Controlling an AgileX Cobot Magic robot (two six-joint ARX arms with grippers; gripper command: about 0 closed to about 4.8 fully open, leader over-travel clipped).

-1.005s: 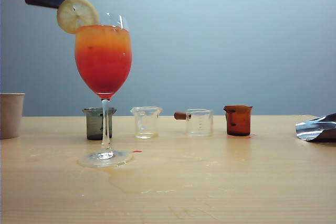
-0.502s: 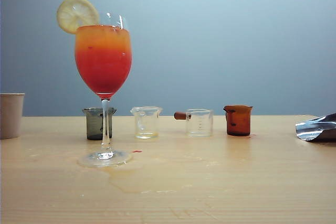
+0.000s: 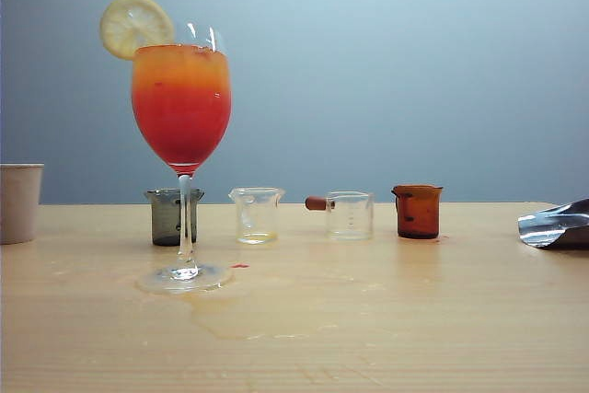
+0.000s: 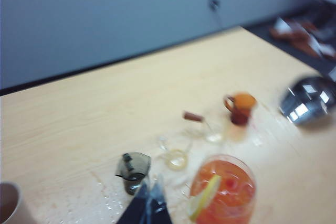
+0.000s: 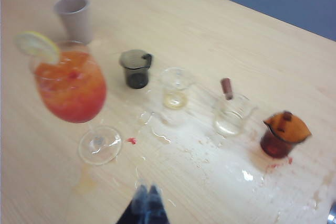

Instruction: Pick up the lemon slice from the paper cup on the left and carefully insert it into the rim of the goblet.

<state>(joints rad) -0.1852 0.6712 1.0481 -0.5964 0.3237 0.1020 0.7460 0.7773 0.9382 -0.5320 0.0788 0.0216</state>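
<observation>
Left gripper gone from above the goblet, now moving, nearly shut. Lemon slice hanging on the rim; task looking done. Right gripper closed, hovering over the table.

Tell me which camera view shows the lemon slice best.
The exterior view: the lemon slice stands sharp, side-on, on the goblet rim. The left wrist view shows it blurred, edge-on from above; the right wrist view shows it soft, near the picture's edge.
</observation>
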